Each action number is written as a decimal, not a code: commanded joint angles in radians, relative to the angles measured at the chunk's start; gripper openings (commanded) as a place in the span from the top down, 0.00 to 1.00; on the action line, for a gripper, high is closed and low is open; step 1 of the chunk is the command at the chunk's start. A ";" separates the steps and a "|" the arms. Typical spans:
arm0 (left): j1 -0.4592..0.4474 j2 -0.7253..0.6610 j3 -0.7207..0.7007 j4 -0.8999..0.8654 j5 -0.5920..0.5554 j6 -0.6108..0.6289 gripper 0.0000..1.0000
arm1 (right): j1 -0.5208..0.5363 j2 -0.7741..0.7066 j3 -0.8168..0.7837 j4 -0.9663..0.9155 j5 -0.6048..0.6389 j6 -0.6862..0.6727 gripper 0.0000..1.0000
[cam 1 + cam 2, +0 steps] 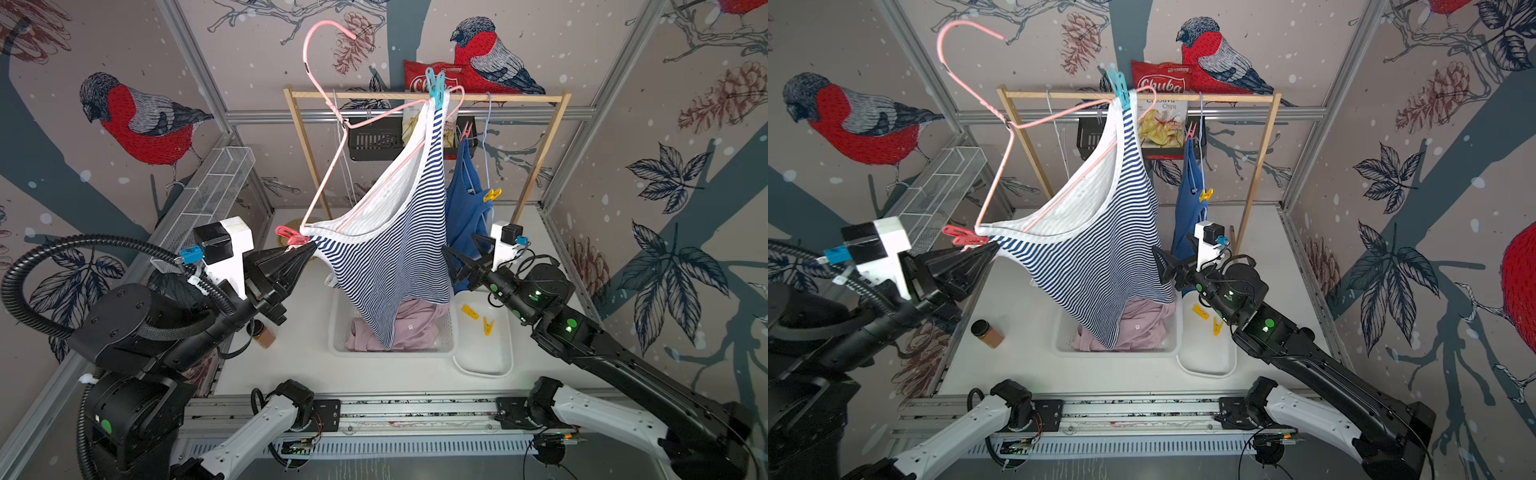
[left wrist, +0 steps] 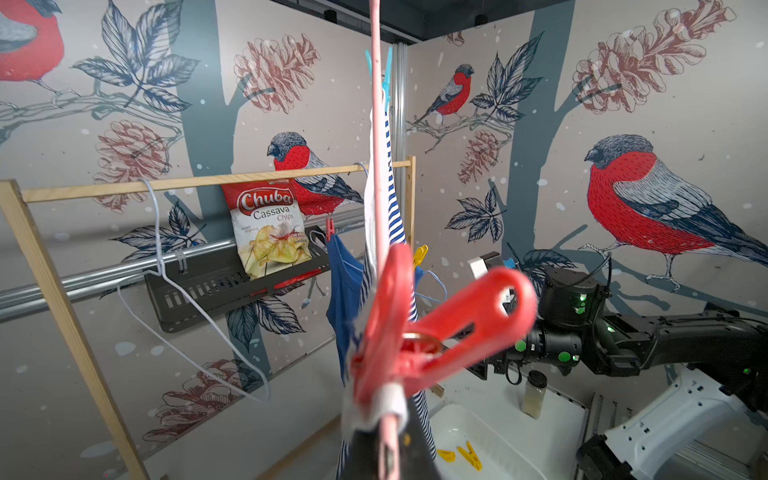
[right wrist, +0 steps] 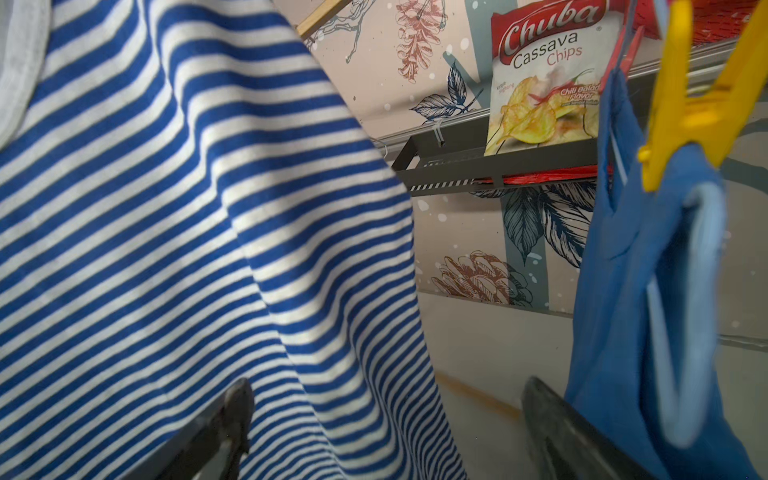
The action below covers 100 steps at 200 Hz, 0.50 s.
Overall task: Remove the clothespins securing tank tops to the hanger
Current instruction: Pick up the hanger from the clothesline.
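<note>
My left gripper (image 1: 312, 248) is shut on the lower corner of a pink hanger (image 1: 328, 166), held tilted in front of the rack. A red clothespin (image 1: 291, 237) (image 2: 436, 332) pins the striped tank top (image 1: 395, 249) there. A teal clothespin (image 1: 436, 89) (image 2: 384, 79) pins its upper strap. My right gripper (image 1: 459, 245) (image 3: 386, 399) is open, with striped cloth hanging against one finger (image 3: 237, 407). Beside it hangs the blue tank top (image 1: 465, 208) (image 3: 623, 291) with a red clothespin (image 1: 466, 132) and a yellow clothespin (image 1: 492, 194) (image 3: 698, 104). The pink tank top (image 1: 415, 328) lies in a basket.
The white basket (image 1: 340, 332) and a white tray (image 1: 486, 361) holding two yellow clothespins (image 1: 469, 311) sit on the table. A wooden rack (image 1: 519, 99) stands behind, with a bare white hanger (image 2: 166, 270), a black shelf (image 1: 370, 145) and a chips bag (image 1: 1158, 83). A spice jar (image 1: 264, 334) stands left.
</note>
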 commanded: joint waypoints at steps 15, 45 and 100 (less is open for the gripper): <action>0.001 -0.014 -0.072 0.011 0.084 0.013 1.00 | -0.006 -0.015 0.027 -0.029 -0.020 0.008 0.00; 0.000 -0.048 -0.212 0.027 0.116 0.036 1.00 | -0.006 -0.034 0.075 -0.097 -0.048 -0.004 0.00; 0.002 -0.094 -0.342 0.023 0.140 0.085 1.00 | -0.011 -0.092 0.217 -0.214 -0.097 -0.082 0.00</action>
